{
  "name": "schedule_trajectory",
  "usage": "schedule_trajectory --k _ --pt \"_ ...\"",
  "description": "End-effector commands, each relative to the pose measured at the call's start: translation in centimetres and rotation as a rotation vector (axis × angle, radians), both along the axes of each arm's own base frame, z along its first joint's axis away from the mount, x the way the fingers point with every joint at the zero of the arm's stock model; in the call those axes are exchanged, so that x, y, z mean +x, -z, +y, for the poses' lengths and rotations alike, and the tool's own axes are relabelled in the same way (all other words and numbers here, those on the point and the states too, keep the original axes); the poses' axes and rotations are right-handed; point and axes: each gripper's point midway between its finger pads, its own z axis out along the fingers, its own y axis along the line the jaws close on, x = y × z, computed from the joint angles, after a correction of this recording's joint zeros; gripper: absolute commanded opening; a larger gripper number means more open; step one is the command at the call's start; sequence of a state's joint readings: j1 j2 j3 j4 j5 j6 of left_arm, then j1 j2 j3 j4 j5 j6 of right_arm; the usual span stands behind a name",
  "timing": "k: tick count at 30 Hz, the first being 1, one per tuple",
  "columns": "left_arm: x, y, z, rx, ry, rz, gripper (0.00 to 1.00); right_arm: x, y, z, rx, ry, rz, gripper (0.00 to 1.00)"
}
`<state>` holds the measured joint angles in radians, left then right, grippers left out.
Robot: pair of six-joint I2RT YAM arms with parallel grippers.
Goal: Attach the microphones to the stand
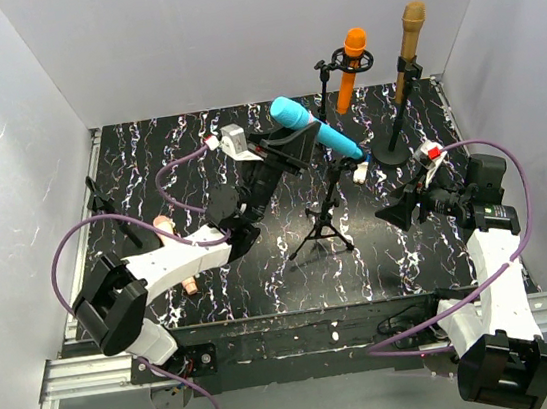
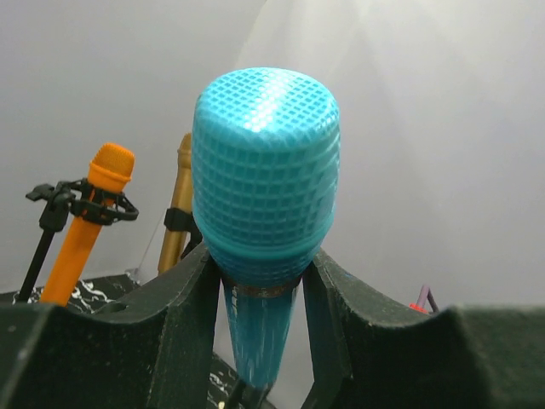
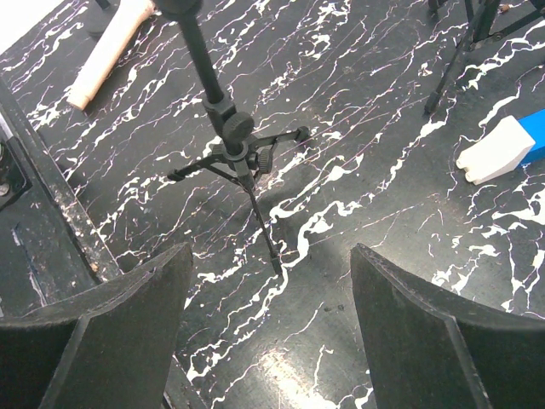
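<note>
Left wrist: left pincer (image 2: 260, 328) clamps light blue microphone (image 2: 264, 170), mesh-textured rounded head; right pincer (image 3: 268, 332) gapes wide.

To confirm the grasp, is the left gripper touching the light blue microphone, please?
Touching: the left wrist view shows the left gripper clamped on the light blue microphone.

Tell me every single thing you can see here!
light blue microphone: one, light blue, held tilted, centre back
orange microphone: one, orange, on a back stand
gold-bronze microphone: one, gold-bronze, on the round-base stand, back right
pink-beige microphone: one, pink-beige, lying on the table, left
tripod stand: one, black, mid-table, empty
block: one, white and blue, on the table
table: one, black marbled white
left gripper: one, black, shut on the light blue microphone
right gripper: one, black, open, empty
</note>
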<state>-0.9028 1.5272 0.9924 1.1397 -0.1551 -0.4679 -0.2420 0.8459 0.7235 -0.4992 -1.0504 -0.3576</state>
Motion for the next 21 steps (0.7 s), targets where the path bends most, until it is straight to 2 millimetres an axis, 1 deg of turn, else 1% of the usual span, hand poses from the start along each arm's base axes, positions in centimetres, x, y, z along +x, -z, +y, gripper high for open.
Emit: schedule_trajectory --k 1,6,7,9,11,17,21 --pt "-0.4 1.6 0.0 0.05 0.008 0.012 0.0 0.0 -1.0 0.0 -0.004 -0.01 -0.045 0.82" --pt "-1.0 1.6 0.4 0.147 -0.012 -0.011 0.0 0.0 -0.9 0.0 -0.002 -0.013 -0.044 0.82" --pt "-1.1 1.0 0.6 0.164 -0.023 -0.022 0.0 0.0 -1.0 0.0 -0.002 -0.014 -0.046 0.82" --pt "-1.2 0.6 0.7 0.212 -0.033 -0.026 0.0 0.1 -0.9 0.0 -0.001 -0.014 -0.044 0.82" --pt "-1.1 0.5 0.8 0.273 -0.046 -0.017 0.0 0.1 -0.9 0.0 -0.001 -0.014 -0.044 0.82" --pt "-1.3 -0.8 1.3 0.344 -0.061 -0.009 0.0 0.1 -0.9 0.0 -0.001 -0.014 -0.043 0.82" --pt "-1.1 -0.8 1.3 0.379 -0.066 0.007 0.0 0.1 -0.8 0.0 -0.001 -0.014 -0.044 0.82"
